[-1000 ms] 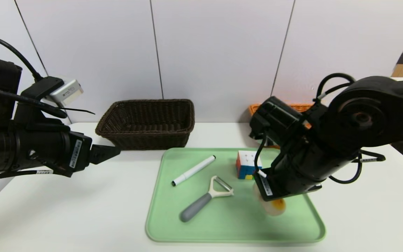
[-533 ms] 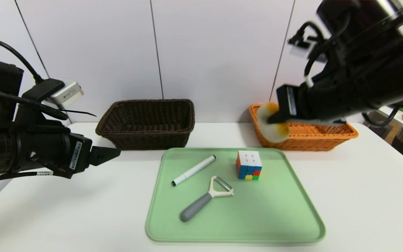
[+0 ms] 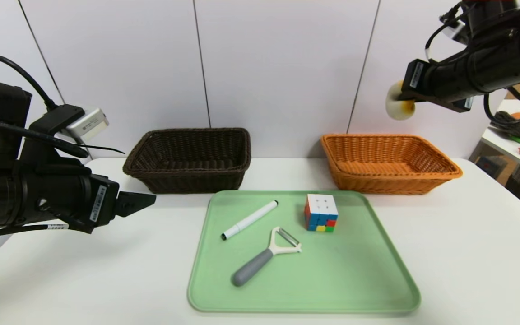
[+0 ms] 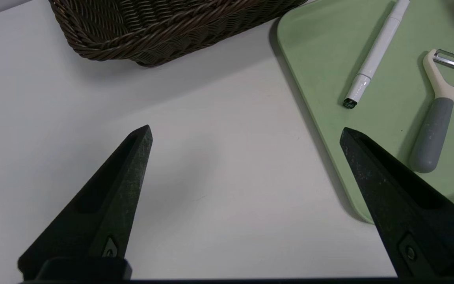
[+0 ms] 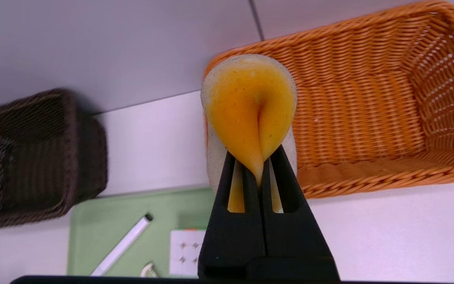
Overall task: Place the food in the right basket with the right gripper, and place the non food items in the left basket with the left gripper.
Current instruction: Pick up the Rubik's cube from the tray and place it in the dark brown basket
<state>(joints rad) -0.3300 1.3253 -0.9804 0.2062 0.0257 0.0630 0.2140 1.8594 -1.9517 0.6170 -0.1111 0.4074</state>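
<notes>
Right gripper, raised high above the orange basket on the white worktop, pinches the squashed bun tightly, while the left gripper hangs wide open and empty beside the dark basket.

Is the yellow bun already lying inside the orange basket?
No, the bun is pinched in the right gripper, up in the air above the orange basket.

Woven wicker, rough: dark basket, orange basket. Smooth matt plastic: green tray. Glossy white plastic: pen. Shiny metal blade, matt grey grip: peeler. Soft, glossy orange top: bun.
</notes>
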